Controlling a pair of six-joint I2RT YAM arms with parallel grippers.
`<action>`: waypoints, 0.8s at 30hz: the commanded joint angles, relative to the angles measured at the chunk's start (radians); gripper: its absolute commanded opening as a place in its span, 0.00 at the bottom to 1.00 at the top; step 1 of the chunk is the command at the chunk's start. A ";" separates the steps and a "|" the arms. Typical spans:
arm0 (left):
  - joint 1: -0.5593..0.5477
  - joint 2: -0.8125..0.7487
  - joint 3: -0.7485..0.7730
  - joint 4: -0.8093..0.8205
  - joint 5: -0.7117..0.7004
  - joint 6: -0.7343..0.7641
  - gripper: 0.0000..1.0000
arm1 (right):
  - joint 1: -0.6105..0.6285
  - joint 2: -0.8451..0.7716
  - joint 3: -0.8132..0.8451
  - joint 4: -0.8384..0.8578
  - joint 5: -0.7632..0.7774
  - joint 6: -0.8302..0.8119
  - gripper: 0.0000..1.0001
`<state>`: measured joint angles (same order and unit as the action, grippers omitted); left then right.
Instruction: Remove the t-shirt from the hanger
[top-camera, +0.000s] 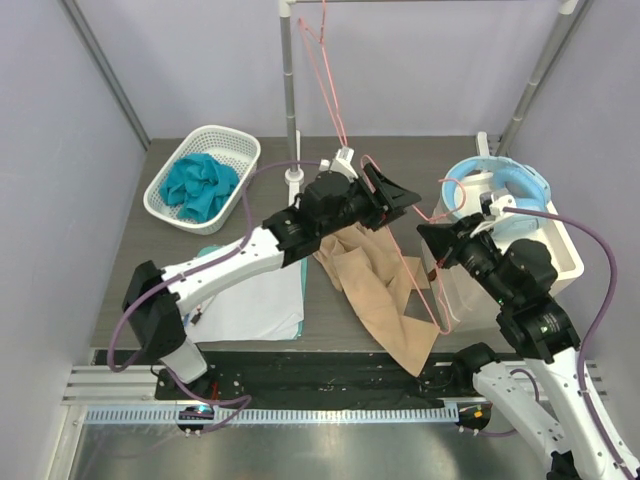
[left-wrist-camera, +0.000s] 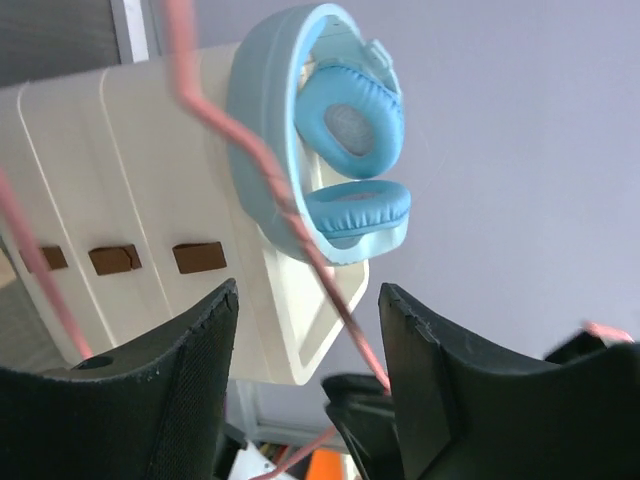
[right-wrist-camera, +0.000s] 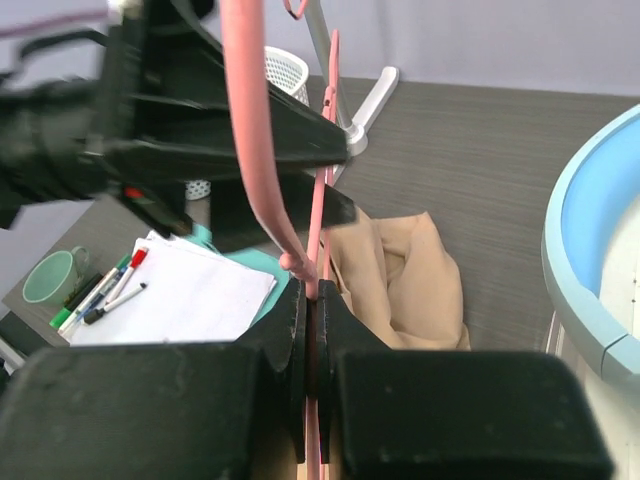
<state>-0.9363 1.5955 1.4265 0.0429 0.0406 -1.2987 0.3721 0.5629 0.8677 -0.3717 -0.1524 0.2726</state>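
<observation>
The tan t-shirt (top-camera: 375, 275) lies crumpled on the table under both grippers; it also shows in the right wrist view (right-wrist-camera: 400, 275). The pink wire hanger (top-camera: 337, 120) is off the rack rail and reaches down over the shirt. I cannot tell whether it is still inside the shirt. My right gripper (top-camera: 428, 238) is shut on the hanger wire (right-wrist-camera: 250, 130), which runs between its jaws (right-wrist-camera: 315, 300). My left gripper (top-camera: 400, 203) is open above the shirt. The hanger wire (left-wrist-camera: 330, 285) passes between its jaws, close to the right finger (left-wrist-camera: 420, 360).
A white basket (top-camera: 232, 142) holding a teal cloth stands at the back left. A white box (top-camera: 560, 255) with blue headphones (top-camera: 500, 180) stands at the right. White paper (top-camera: 255, 305) and pens lie at the front left. The rack's post (top-camera: 290, 90) stands behind.
</observation>
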 joint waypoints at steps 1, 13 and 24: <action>-0.015 0.037 0.002 0.127 -0.077 -0.253 0.58 | 0.004 -0.035 -0.012 0.079 -0.015 -0.049 0.01; -0.033 0.041 -0.034 0.159 -0.174 -0.277 0.16 | 0.004 -0.086 -0.067 0.056 -0.058 -0.015 0.01; -0.055 0.055 0.037 0.144 -0.211 -0.314 0.00 | 0.005 -0.155 0.037 -0.182 0.080 0.020 0.79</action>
<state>-0.9821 1.6558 1.3968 0.1581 -0.1326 -1.6020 0.3721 0.4637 0.8299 -0.4553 -0.1642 0.2871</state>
